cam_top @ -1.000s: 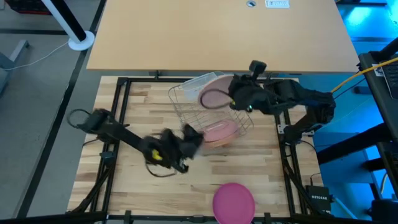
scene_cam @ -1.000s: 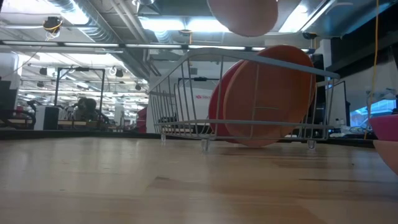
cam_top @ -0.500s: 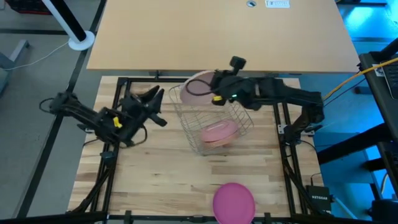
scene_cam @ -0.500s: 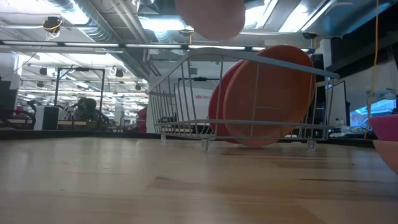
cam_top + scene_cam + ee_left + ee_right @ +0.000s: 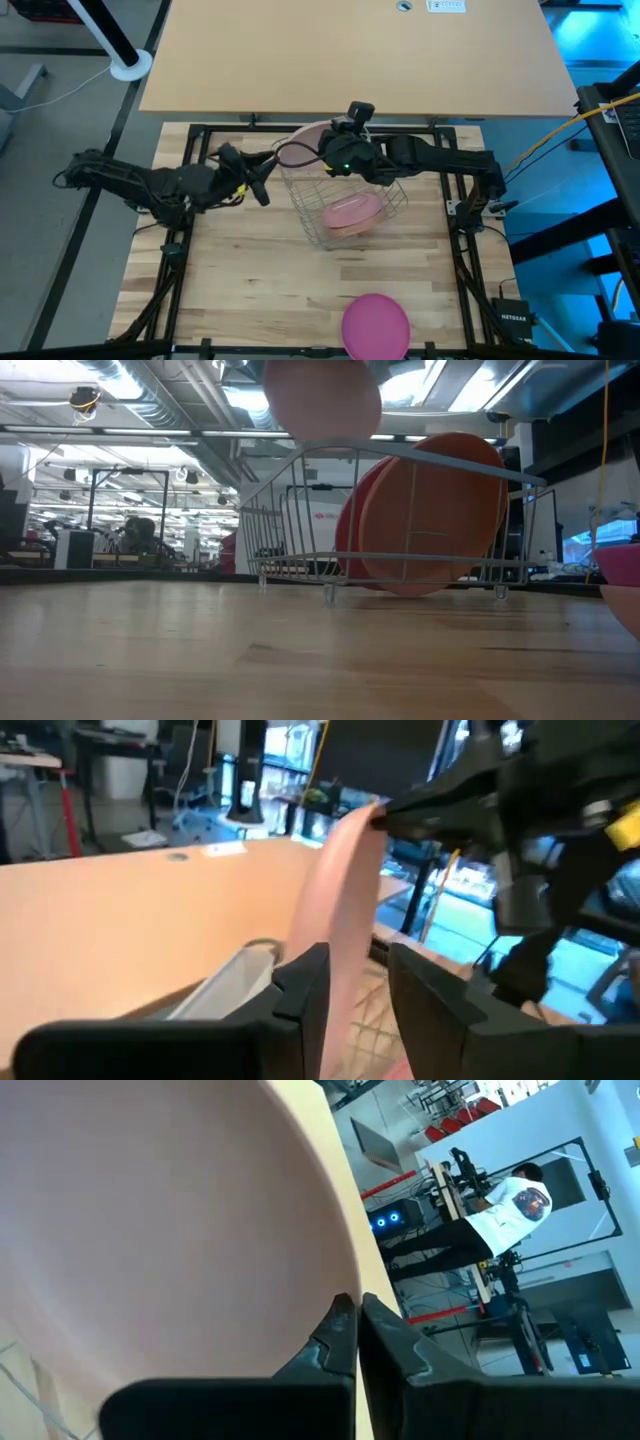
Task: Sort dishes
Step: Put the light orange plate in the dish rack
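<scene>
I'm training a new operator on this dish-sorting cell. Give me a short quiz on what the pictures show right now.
1. True or false: the right gripper is shut on the pale plate.
2. Where is the magenta plate?
A. in the rack
B. flat on the table near its front edge
C. in the left gripper
3. Short answer: which gripper is open, pointing at the pale plate's edge above the rack?

Key: 1 true; 2 B; 3 the left gripper.
</scene>
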Available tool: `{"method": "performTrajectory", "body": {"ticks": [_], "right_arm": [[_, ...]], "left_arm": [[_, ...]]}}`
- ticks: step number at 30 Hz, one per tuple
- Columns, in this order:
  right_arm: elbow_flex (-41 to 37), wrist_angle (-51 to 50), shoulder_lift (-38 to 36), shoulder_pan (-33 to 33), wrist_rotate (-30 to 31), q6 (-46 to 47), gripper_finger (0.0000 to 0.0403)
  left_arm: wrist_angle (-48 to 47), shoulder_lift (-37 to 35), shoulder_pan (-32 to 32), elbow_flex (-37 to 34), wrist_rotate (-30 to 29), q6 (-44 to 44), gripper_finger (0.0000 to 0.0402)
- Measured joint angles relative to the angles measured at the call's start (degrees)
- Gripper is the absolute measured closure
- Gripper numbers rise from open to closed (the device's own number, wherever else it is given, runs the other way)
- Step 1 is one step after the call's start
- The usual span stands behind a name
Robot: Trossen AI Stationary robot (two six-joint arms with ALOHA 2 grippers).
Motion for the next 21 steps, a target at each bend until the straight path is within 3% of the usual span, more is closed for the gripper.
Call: {"method": "performTrajectory", "body": {"ticks": [4, 10, 21], "right_arm": [[0.0, -0.13, 0.16, 0.0, -0.97, 0.02, 0.04], [0.0, -0.28, 0.16, 0.0, -1.94, -0.05, 0.04], [0.0, -0.11, 0.16, 0.0, -1.92, 0.13, 0.04]], "left_arm": [[-1.41, 0.17, 3.51, 0.02, 3.66, 0.81, 0.0304], [-4.1, 0.66, 8.97, 0.02, 15.09, -2.27, 0.0304], [-5.01, 1.4, 14.29, 0.02, 15.78, 0.74, 0.0304]]}}
